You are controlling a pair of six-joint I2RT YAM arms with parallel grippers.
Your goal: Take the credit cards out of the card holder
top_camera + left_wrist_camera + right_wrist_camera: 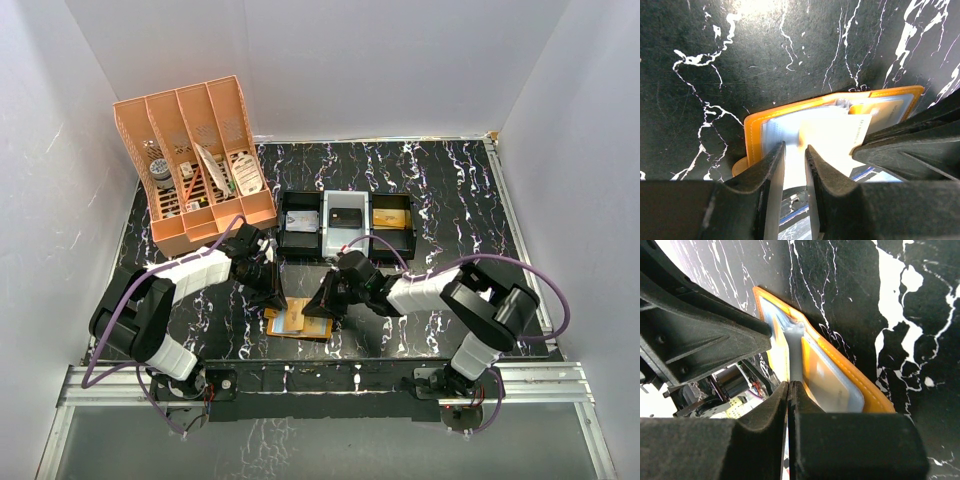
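Upper left of the top view: orange slotted desk organizer (195,160), upright at the back corner of the black marbled table (460,200), stuffed with small odds and ends.

Left arm reaches in from lower left. Left gripper (272,293) is pointed down at the near-centre of the table. Wrist view: jaws a narrow slot apart, fingers (771,180) set on the pale inner panel of the card holder (754,137). Whether they pinch anything or only press on it, cannot tell.

The card holder lies open and flat on the table, lower centre of the top view, between the two grippers. Orange rim, pale blue pockets facing up.

A credit card (835,137), pale, lies across the inner panels, its right edge running under the other gripper.

Behind, centre of the top view: row of two black trays (345,240) with a pale grey one between them, well apart from the holder. A small black box (345,216) sits in the middle one, a gold block (390,217) in the right one.

Right arm comes in from lower right. Right gripper (790,387) has its jaws pressed fully together at the holder's right half. A thin pale strip, the card seen edge-on, runs straight into the seam between the pads.
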